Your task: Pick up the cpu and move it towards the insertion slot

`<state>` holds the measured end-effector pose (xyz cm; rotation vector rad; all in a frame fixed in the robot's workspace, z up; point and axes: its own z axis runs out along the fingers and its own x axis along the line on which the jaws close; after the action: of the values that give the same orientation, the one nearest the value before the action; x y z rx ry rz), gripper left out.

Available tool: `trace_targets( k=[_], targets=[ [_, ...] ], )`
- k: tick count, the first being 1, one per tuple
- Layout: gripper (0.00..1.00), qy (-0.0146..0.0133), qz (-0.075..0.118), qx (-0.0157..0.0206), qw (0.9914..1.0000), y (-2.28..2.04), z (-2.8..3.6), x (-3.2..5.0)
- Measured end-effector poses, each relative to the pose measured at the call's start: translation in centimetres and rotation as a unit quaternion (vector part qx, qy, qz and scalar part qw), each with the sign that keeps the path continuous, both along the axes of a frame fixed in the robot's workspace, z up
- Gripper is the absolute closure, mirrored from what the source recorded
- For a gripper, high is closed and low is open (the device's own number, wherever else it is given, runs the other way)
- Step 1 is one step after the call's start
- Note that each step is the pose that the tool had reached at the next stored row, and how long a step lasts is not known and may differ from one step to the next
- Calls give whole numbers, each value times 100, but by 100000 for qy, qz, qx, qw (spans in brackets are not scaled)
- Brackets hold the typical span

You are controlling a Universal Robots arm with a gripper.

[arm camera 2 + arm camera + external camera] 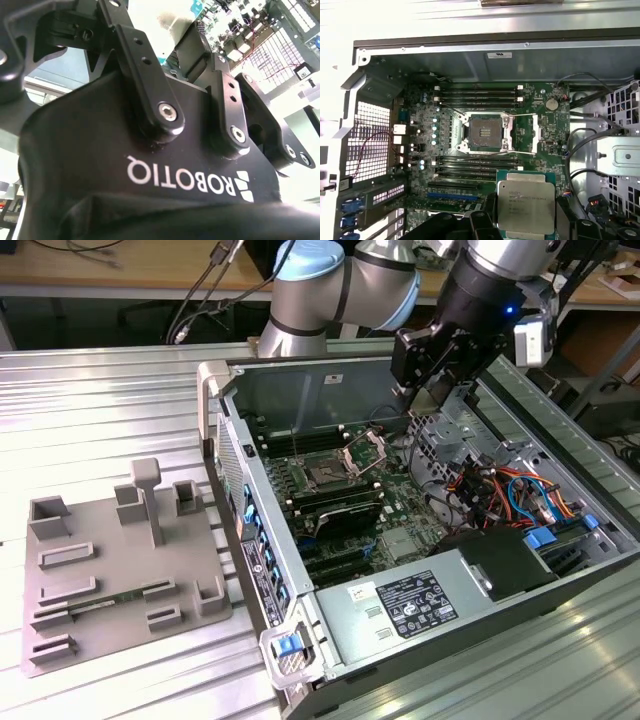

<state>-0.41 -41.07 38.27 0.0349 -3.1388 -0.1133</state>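
So: cpu sits pinched in the gripper, silvery lid facing the first wrist view, held up above the motherboard. Insertion slot lies apart from the chip, bracket swung open, dark centre exposed, memory slots on either side. Exterior view: gripper hangs over the open PC case, socket below. Grey tray rests on the surface beside the case.

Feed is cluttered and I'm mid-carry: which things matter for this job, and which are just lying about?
Job:
- cpu, at the gripper
- insertion slot, bracket open, socket bare

Lying about:
- grey tray on the table
- memory slots
- power supply
- coloured cables
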Motion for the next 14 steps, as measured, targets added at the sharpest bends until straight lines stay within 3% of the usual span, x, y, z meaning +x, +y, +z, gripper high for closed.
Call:
trace_targets(
  k=[9,14],
  targets=[
    [45,-1,-2,1,100000,14,-23,104],
    [45,1,0,-3,100000,18,-50,108]
  ],
)
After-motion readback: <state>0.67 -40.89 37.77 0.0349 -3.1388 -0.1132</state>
